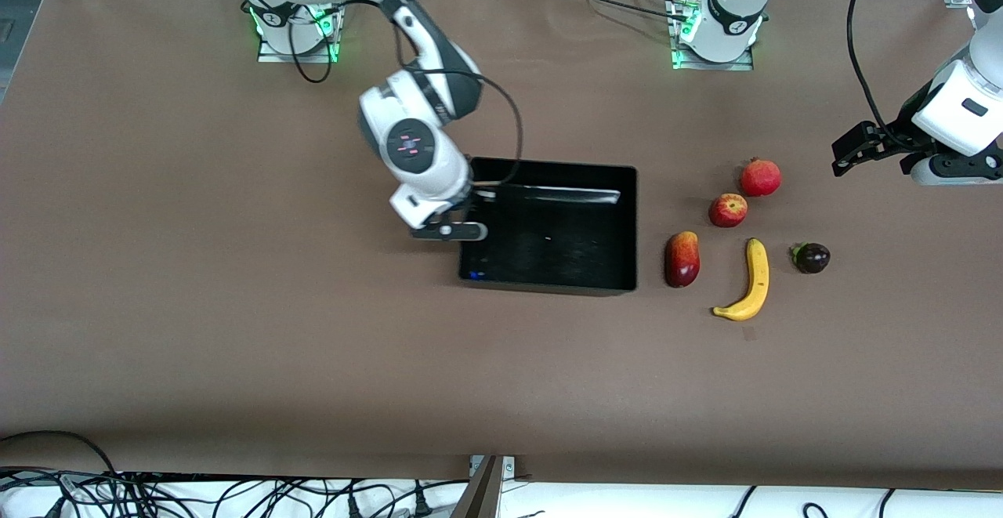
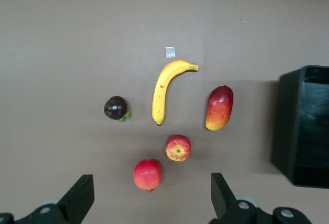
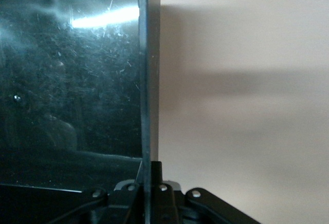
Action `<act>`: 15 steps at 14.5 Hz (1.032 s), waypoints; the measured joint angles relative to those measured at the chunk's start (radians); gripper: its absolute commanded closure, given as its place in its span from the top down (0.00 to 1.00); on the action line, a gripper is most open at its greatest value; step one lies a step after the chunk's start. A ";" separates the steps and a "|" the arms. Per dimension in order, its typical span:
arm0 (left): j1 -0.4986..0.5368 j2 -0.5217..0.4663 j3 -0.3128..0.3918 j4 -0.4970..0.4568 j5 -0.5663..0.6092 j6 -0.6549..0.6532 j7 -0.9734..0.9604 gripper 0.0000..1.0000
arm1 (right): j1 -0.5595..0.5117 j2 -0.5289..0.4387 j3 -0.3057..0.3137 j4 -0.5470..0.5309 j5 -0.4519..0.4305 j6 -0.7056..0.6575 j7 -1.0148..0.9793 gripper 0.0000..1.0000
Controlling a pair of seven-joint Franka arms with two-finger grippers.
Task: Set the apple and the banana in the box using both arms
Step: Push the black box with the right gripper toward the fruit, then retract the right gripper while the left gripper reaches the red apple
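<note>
Black box [image 1: 552, 267] on the brown desk [image 1: 235, 306], right tool [image 1: 458, 230] bent down, pinching its wall at the right arm's end, left tool [image 2: 149, 196] spread, hovering above apple [image 1: 728, 210], banana [image 1: 750, 281] nearer the camera.

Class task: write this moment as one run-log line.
right gripper: jaws shut on glossy black plastic box wall | left gripper: open above fruit | box: empty
</note>
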 measured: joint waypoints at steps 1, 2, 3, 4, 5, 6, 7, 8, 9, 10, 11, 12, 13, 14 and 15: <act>0.000 0.000 0.000 0.000 0.000 0.000 0.000 1.00 | 0.017 0.027 0.000 0.014 0.000 0.023 0.009 0.00; 0.000 0.000 0.000 0.000 0.000 0.000 0.000 1.00 | 0.030 0.049 -0.001 0.021 0.001 0.042 0.012 0.00; 0.000 0.000 -0.001 0.000 0.000 0.000 0.002 1.00 | 0.040 0.066 -0.001 0.024 0.001 0.060 0.019 0.00; 0.000 0.000 -0.001 0.000 0.000 -0.001 0.011 1.00 | 0.049 0.080 -0.001 0.027 0.001 0.073 0.026 0.00; 0.000 0.000 -0.002 0.000 0.000 -0.004 0.029 1.00 | 0.059 0.090 -0.001 0.028 0.001 0.086 0.035 0.00; 0.000 0.000 -0.002 0.000 0.000 -0.009 0.042 1.00 | 0.068 0.099 -0.001 0.028 0.001 0.101 0.043 0.01; 0.000 0.000 -0.003 0.000 0.000 -0.013 0.047 1.00 | 0.075 0.105 -0.002 0.030 0.001 0.111 0.048 0.56; 0.000 0.000 -0.003 0.000 0.000 -0.014 0.049 1.00 | 0.079 0.105 -0.004 0.033 0.001 0.112 0.050 1.00; 0.000 0.002 -0.003 0.000 0.000 -0.017 0.050 1.00 | 0.080 0.105 -0.004 0.034 0.001 0.115 0.050 1.00; 0.000 0.004 -0.003 -0.001 0.000 -0.026 0.051 1.00 | 0.080 0.105 -0.006 0.039 0.001 0.118 0.050 1.00; 0.000 0.009 -0.004 -0.002 0.000 -0.043 0.055 1.00 | 0.079 0.103 -0.010 0.047 0.001 0.118 0.050 1.00; -0.001 0.016 -0.007 -0.004 0.000 -0.067 0.057 1.00 | 0.079 0.099 -0.017 0.056 0.001 0.119 0.050 1.00; -0.002 0.028 -0.011 -0.007 0.000 -0.100 0.057 1.00 | 0.079 0.089 -0.031 0.067 0.001 0.117 0.050 1.00; -0.002 0.047 -0.016 -0.015 0.000 -0.125 0.057 1.00 | 0.079 0.069 -0.055 0.076 0.001 0.105 0.048 1.00; -0.003 0.074 -0.020 -0.024 0.000 -0.134 0.058 1.00 | 0.079 0.039 -0.091 0.084 0.001 0.076 0.037 1.00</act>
